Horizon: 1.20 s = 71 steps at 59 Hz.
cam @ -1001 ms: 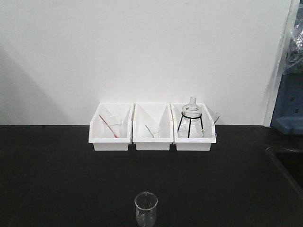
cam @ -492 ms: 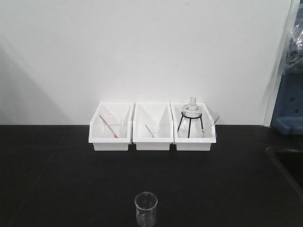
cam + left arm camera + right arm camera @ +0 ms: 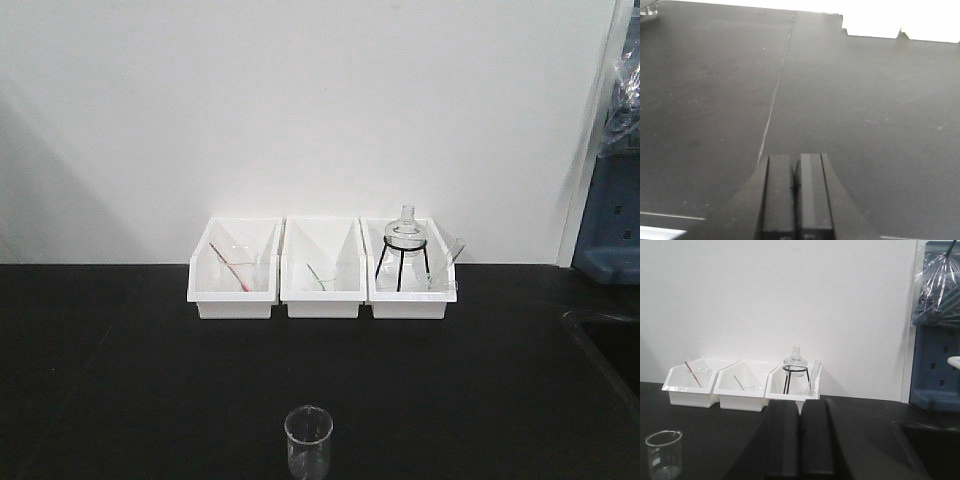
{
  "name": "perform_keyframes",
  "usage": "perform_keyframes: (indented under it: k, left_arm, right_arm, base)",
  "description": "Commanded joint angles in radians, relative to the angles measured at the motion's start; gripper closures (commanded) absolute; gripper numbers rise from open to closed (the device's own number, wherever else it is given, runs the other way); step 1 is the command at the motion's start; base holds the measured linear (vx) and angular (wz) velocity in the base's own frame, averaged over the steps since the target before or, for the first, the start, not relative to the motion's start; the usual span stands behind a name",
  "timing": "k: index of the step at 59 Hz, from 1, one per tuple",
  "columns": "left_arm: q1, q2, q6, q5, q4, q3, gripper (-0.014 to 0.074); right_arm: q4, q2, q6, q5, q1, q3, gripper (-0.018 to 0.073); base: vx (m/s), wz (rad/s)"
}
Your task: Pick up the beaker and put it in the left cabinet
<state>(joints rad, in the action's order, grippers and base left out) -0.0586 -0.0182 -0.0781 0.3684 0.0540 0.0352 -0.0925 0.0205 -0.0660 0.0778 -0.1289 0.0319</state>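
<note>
Right wrist view shows the beaker (image 3: 663,454) upright on the black bench (image 3: 715,430), down to the left of the right tool (image 3: 800,440) and well apart from it. That tool's jaws are pressed together, gripping nothing. The left tool (image 3: 796,195) is likewise closed and holds nothing, low over the bench. From the front, the beaker stands near the bench's front edge, well short of the white bins (image 3: 320,300).

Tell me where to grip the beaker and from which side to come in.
Grip the beaker across its straight wall at about mid-height, below the flared rim. It stands upright and alone on the table, so a level approach from the near edge looks clear. The right gripper is shut and would have to open first; the beaker sits to its left.
</note>
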Motion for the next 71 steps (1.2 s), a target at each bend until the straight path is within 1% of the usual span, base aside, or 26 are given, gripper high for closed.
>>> perform_keyframes:
  k: [1,11,25,36,45,53,56,61,71]
  left_arm:
    - [0.004,-0.01,-0.003,-0.081,0.008,-0.018,0.0603]
    - [0.004,-0.01,-0.003,-0.081,0.008,-0.018,0.0603]
    - [0.004,-0.01,-0.003,-0.081,0.008,-0.018,0.0603]
    - [0.004,-0.01,-0.003,-0.081,0.008,-0.018,0.0603]
    - [0.004,-0.01,-0.003,-0.081,0.008,-0.018,0.0603]
    - [0.004,-0.01,-0.003,-0.081,0.008,-0.018,0.0603]
    - [0.004,-0.01,-0.003,-0.081,0.008,-0.018,0.0603]
    - [0.004,-0.01,-0.003,-0.081,0.008,-0.018,0.0603]
    - [0.004,-0.01,-0.003,-0.081,0.008,-0.018,0.0603]
  right_arm:
    - [-0.004,0.093,0.004,0.04,0.0,0.116,0.0565]
    - [-0.004,0.293,0.004,0.07,0.001,0.213,0.0561]
    - [-0.002,0.516,0.004,0.161,0.001,0.22,0.0549]
    - [0.007,0.659,0.004,0.271,0.001,0.22,0.0503]
    - [0.007,0.76,0.004,0.382,0.001,0.22,0.0444]
    - [0.008,0.846,0.004,0.465,0.001,0.22,0.0358]
    - [0.008,0.89,0.004,0.491,0.001,0.22,0.0313]
    - [0.008,0.949,0.004,0.532,0.001,0.22,0.0228]
    - [0.008,1.113,0.02,0.649,0.001,0.22,0.0016]
  base:
    - [0.0,0.0]
    - [0.0,0.0]
    - [0.0,0.0]
    - [0.0,0.0]
    - [0.0,0.0]
    - [0.0,0.0]
    - [0.0,0.0]
    - [0.0,0.0]
    - [0.0,0.0]
